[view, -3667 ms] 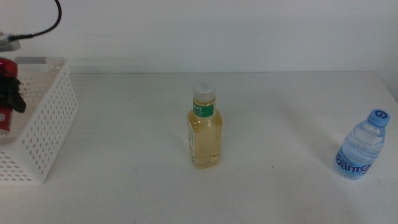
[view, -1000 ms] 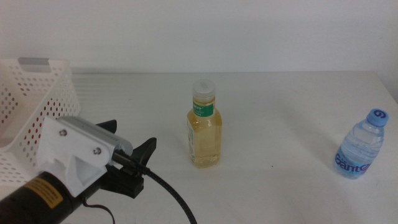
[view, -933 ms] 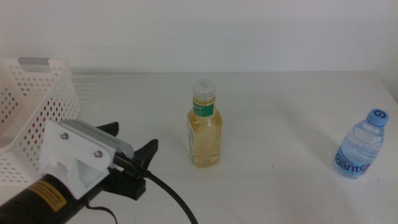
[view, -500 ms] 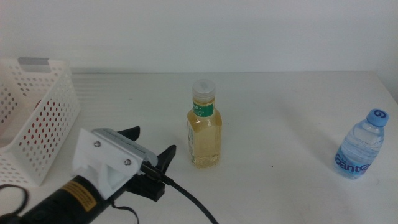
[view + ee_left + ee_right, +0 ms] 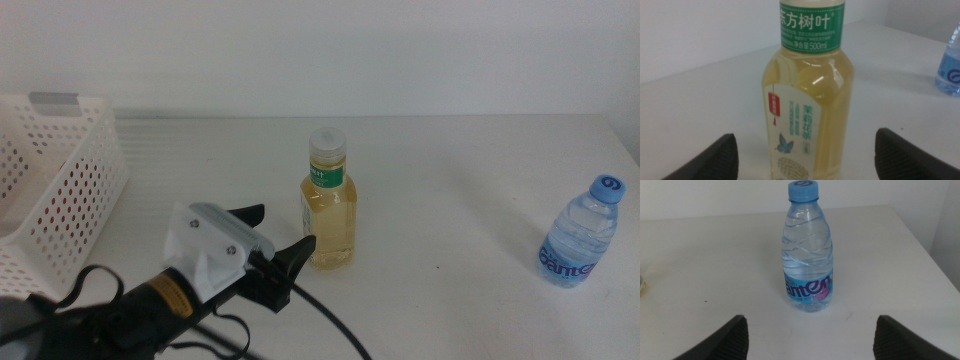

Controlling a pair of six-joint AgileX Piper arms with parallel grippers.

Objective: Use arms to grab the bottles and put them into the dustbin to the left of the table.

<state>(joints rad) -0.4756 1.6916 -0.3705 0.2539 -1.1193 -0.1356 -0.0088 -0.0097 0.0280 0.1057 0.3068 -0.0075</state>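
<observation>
The yellow-liquid bottle (image 5: 328, 212) with green label and white cap stands upright mid-table. My left gripper (image 5: 278, 232) is open just left of it, its fingertips short of the bottle's sides; the left wrist view shows the bottle (image 5: 807, 100) close up between the open jaws (image 5: 805, 135). The blue-capped water bottle (image 5: 583, 235) stands at the right edge. My right gripper (image 5: 811, 322), out of the middle view, is open in front of that bottle (image 5: 807, 255). The white dustbin (image 5: 95, 165) stands at the left; the red can (image 5: 62, 210) shows through its holes.
The off-white table (image 5: 450, 180) runs to a white wall at the back. The left arm's white housing (image 5: 215, 245) and black cable (image 5: 330, 325) lie low over the front left of the table. The water bottle also shows in the left wrist view (image 5: 950, 65).
The left arm held the red can over the dustbin, then left it there and moved right across the table until its open jaws neared the yellow bottle. The bottles have not moved.
</observation>
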